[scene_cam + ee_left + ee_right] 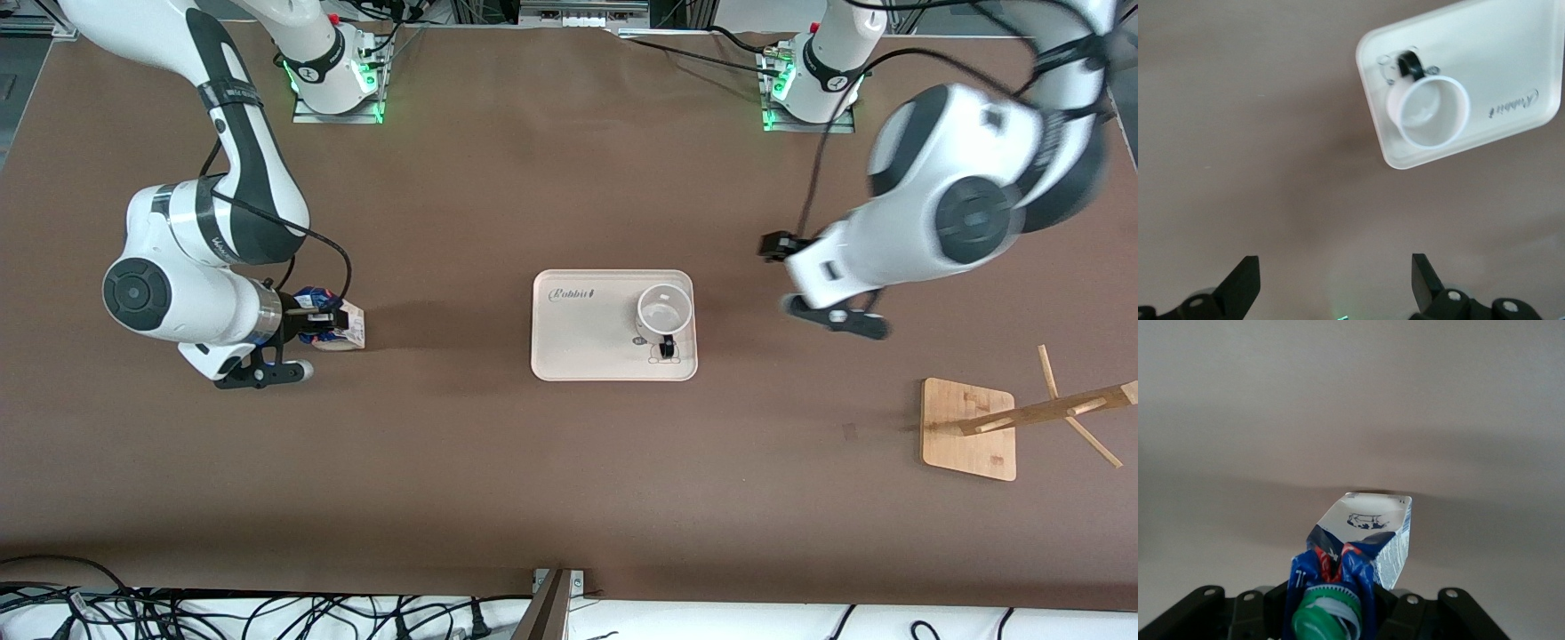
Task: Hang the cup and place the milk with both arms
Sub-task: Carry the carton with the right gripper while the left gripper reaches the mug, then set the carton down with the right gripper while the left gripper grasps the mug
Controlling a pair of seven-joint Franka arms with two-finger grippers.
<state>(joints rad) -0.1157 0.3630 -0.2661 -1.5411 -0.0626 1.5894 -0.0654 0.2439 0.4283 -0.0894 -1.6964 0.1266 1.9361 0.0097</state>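
Observation:
The white cup (664, 310) stands upright on a white tray (587, 347), its black handle (667, 348) turned toward the front camera. It also shows in the left wrist view (1430, 110). My left gripper (775, 246) is up in the air over bare table between the tray and the left arm's end, open and empty (1335, 267). My right gripper (316, 320) is shut on the milk (340, 325) at its blue top. The carton is roughly upright low over the table, its base down. In the right wrist view the milk (1368, 543) shows its green cap (1328, 613).
A wooden mug rack with pegs (1045, 411) on a square wooden base (969, 440) stands near the left arm's end of the table, nearer to the front camera than the tray. The tray shows in the left wrist view (1511, 60). Brown table (498, 444) lies around.

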